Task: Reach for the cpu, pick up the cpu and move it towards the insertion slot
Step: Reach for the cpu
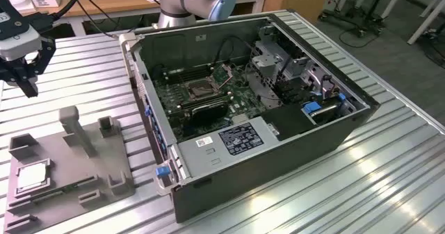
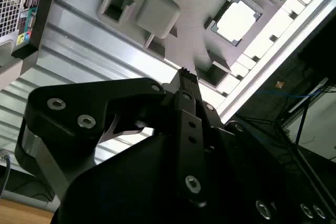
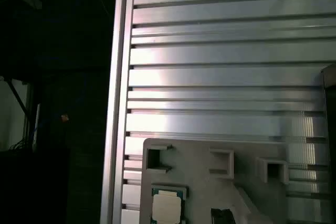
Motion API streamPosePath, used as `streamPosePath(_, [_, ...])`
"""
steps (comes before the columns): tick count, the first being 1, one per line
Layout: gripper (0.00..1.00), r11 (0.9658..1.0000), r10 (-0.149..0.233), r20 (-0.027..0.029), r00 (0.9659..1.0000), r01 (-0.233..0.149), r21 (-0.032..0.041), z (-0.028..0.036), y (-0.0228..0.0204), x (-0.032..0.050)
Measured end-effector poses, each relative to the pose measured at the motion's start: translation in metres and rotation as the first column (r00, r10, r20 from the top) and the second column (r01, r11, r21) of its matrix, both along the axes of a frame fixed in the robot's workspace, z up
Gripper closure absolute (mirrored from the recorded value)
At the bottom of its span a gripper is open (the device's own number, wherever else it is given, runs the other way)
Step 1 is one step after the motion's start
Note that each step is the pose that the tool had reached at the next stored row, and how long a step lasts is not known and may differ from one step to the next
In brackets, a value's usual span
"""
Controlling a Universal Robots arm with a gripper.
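The cpu [image 1: 32, 177], a pale square chip, lies flat in a recess of the grey holder tray [image 1: 70, 197] at the exterior view's lower left. Both wrist views look down on the cpu [image 2: 238, 20] [image 3: 166, 205] in that tray. My gripper [image 1: 30, 90] hangs well above the table, farther back than the tray, with its black fingers drawn together to one tip [image 2: 185, 74] and nothing between them. The insertion slot [image 1: 199, 90], a dark square in a metal bracket, sits on the motherboard inside the open computer case [image 1: 278, 140].
The tray carries upright grey posts [image 1: 76, 130] and small pockets between my gripper and the cpu. The ribbed aluminium table [image 1: 334, 192] ends close beside the tray at an edge [image 3: 118, 103]. A wooden desk with cables [image 1: 125, 2] stands behind.
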State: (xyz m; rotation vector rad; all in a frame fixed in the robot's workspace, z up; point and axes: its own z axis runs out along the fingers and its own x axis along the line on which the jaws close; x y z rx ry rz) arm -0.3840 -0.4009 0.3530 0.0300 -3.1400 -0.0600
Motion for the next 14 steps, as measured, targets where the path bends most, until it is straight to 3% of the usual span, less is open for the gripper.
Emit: streamPosePath(14, [0.9, 1.0, 0.0, -0.0003, 1.0, 0.0, 0.0, -0.0002, 0.0, -0.002])
